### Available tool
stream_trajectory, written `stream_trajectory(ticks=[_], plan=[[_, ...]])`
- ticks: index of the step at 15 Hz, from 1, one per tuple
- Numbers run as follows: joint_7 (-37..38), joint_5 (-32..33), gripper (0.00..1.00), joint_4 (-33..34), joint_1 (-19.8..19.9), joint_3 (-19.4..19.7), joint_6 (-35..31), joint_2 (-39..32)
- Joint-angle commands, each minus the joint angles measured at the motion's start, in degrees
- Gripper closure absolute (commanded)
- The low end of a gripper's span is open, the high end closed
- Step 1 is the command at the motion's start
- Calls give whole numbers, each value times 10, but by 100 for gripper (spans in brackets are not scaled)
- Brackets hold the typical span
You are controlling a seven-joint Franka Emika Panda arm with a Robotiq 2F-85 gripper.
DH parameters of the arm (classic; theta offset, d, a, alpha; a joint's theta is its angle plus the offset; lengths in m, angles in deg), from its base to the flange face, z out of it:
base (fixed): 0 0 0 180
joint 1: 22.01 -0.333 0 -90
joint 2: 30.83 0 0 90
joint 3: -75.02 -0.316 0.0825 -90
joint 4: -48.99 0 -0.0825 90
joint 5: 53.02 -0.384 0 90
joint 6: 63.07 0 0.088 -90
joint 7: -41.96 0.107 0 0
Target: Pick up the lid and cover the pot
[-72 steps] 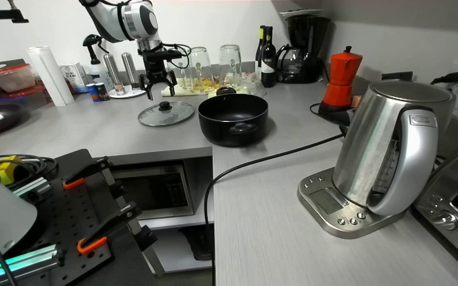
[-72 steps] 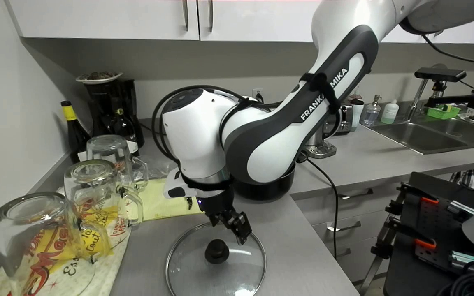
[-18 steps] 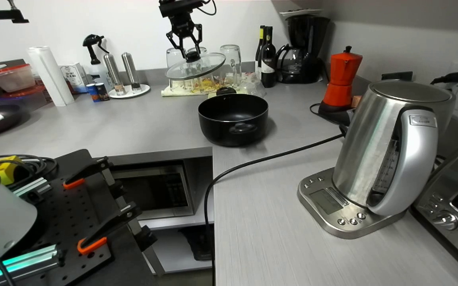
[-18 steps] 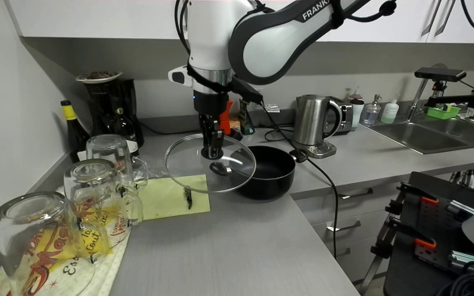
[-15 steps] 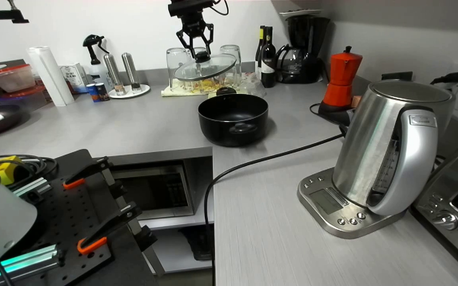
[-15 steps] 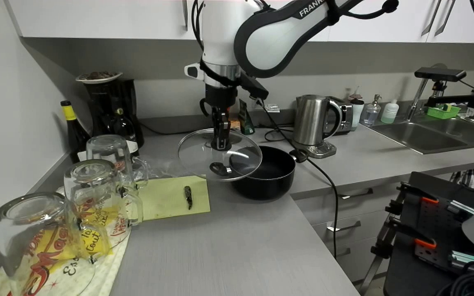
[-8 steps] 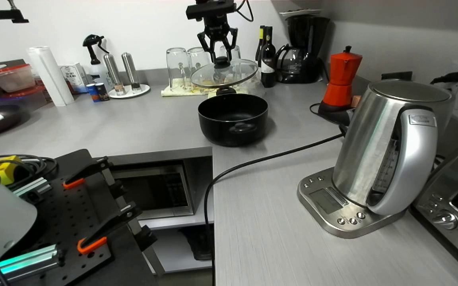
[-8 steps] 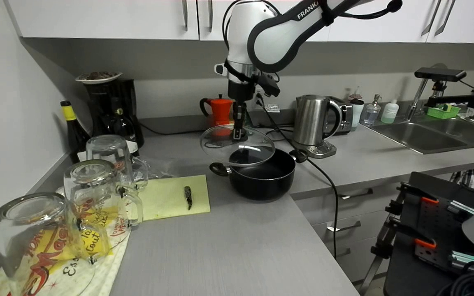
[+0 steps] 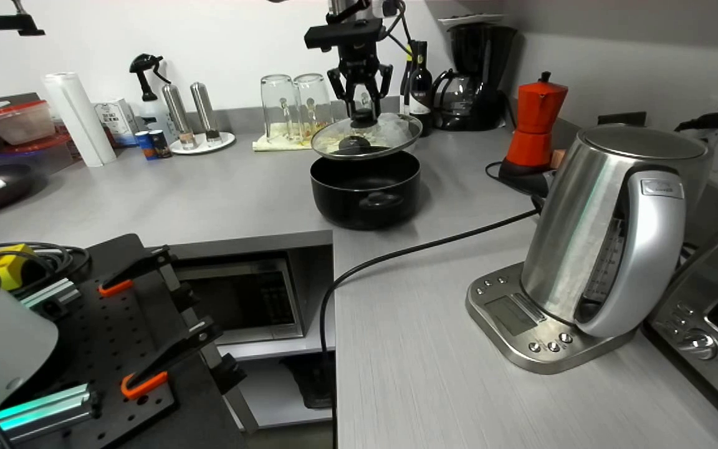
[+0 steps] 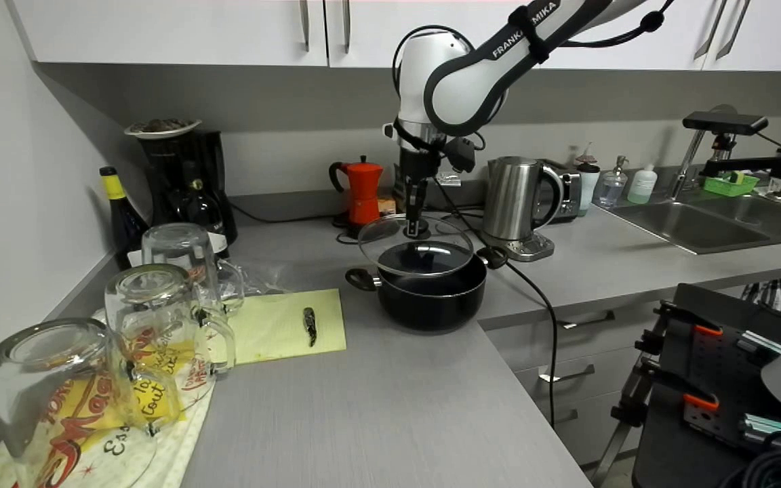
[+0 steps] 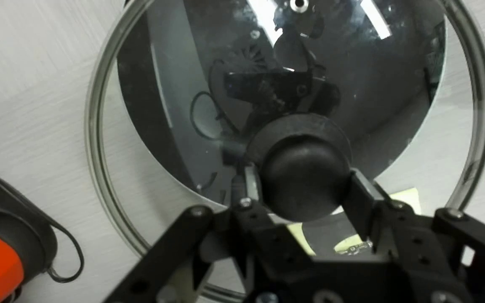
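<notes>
We are finding the pincer (image 11: 303,183) narrowed, gripping the black knob (image 11: 305,168) of the lid (image 9: 387,136). The lid is hanging just above the pot (image 9: 346,206), lower and further across it than a second ago; part of the pot's mouth is still showing. The pot is standing on the table (image 10: 377,407), unmoved. We are judging transport nearly finished, with centring and seating outstanding
</notes>
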Motion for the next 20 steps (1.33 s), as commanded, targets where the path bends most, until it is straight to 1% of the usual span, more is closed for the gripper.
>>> stream_trajectory(ticks=[1, 6, 15, 20], plan=[[18, -13, 75, -20, -2, 6, -31, 6], [25, -22, 75, -37, 6, 6, -67, -2], [13, -69, 75, -103, 38, -3, -156, 18], [15, -76, 75, -124, 43, -2, -178, 30]])
